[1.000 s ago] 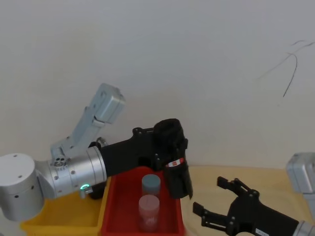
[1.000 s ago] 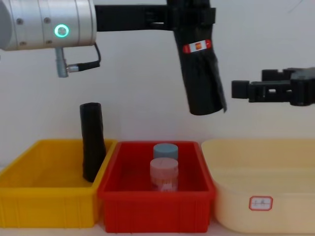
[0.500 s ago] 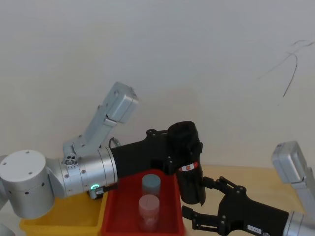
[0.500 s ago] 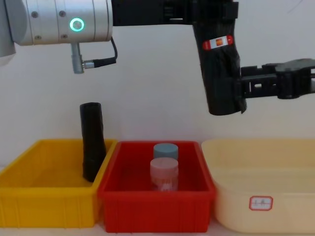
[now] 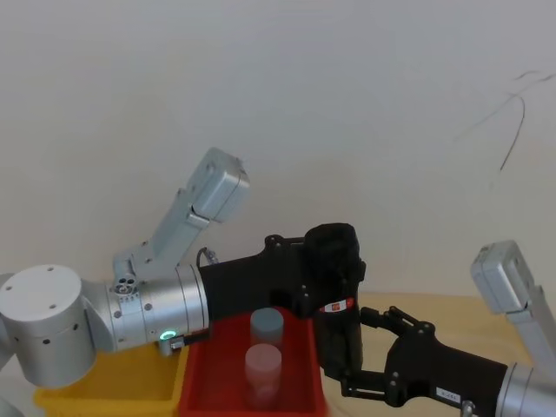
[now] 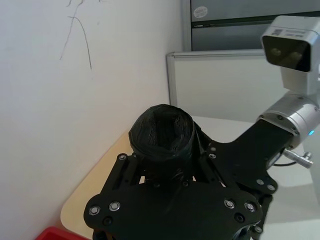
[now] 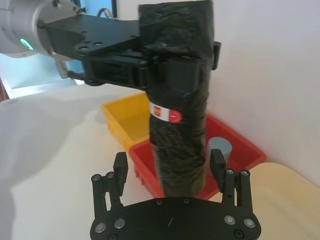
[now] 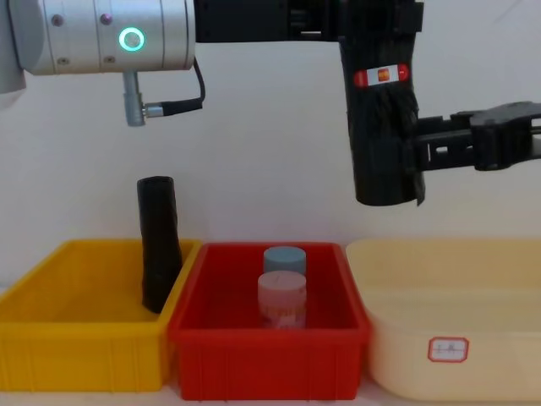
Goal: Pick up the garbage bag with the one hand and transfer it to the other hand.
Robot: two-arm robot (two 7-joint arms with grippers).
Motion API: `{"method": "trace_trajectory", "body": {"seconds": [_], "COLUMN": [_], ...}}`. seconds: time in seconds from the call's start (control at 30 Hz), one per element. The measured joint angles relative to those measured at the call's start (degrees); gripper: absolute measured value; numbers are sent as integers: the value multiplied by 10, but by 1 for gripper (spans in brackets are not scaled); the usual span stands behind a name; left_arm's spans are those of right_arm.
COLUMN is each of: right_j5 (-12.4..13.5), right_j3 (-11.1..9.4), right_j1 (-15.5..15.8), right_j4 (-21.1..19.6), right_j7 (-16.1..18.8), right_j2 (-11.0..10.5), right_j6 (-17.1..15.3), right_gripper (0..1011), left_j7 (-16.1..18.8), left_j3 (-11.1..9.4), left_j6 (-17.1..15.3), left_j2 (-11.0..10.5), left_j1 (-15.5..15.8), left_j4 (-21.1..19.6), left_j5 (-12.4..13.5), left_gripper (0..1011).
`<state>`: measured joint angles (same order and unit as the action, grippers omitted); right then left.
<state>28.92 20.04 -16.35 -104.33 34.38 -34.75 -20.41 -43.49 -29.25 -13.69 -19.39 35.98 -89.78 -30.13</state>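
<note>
Nearest in the chest view stood three bins in a row: a yellow bin (image 8: 76, 359) on the left, a red bin (image 8: 266, 359) in the middle and a cream tub (image 8: 473, 321) on the right. The tub's front bore a small red-edged sticker (image 8: 448, 348), its writing too small to read. A plain black roll (image 8: 159, 245) leaned in the yellow bin. In the red bin a pink jar (image 8: 281, 298) stood before a grey-lidded jar (image 8: 283, 256).

Above the red bin's right edge hung the garbage bag (image 8: 385, 127), nearly upright in the air, its upper end clamped in the left gripper (image 8: 372, 19). The right gripper (image 8: 416, 154) reached in from the right at its lower half. The chest view left that gripper's spread unclear. The right wrist view showed its fingers (image 7: 120, 172) wide apart on either side of the roll, one with a clear gap. The left wrist view looked down on the roll's wrinkled top.

The bag's label band (image 8: 380, 75) was red and white, its print unreadable. Behind was a white wall with a thin dark scrawl (image 5: 512, 113).
</note>
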Motion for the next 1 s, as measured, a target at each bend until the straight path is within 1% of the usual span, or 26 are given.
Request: {"method": "trace_trajectory", "body": {"seconds": [0.4,0.83,0.93,1.0], "right_j5": [-5,-3,-1,1], "right_j3": [9,23,24,24], "right_j1": [-13,-25,-26,-27], "right_j4": [10,22,23,25], "right_j7": [-12,-16,-17,-17], "right_j2": [1,11,13,15], "right_j6": [-2,7,9,12], "right_gripper": [1000,1000,977,928], "left_j7": [-5,0,2,4], "left_j3": [-6,-13,-14,-15], "left_j6": [-4,-10,-11,-11], "left_j2": [-11,-15,-16,-17], "left_j1": [-1,-7,-8,-9], "left_j4": [-9,-23,-26,-28], "left_j5": [-8,-17,-18,-20], "left_gripper": [374,374,374,374]}}
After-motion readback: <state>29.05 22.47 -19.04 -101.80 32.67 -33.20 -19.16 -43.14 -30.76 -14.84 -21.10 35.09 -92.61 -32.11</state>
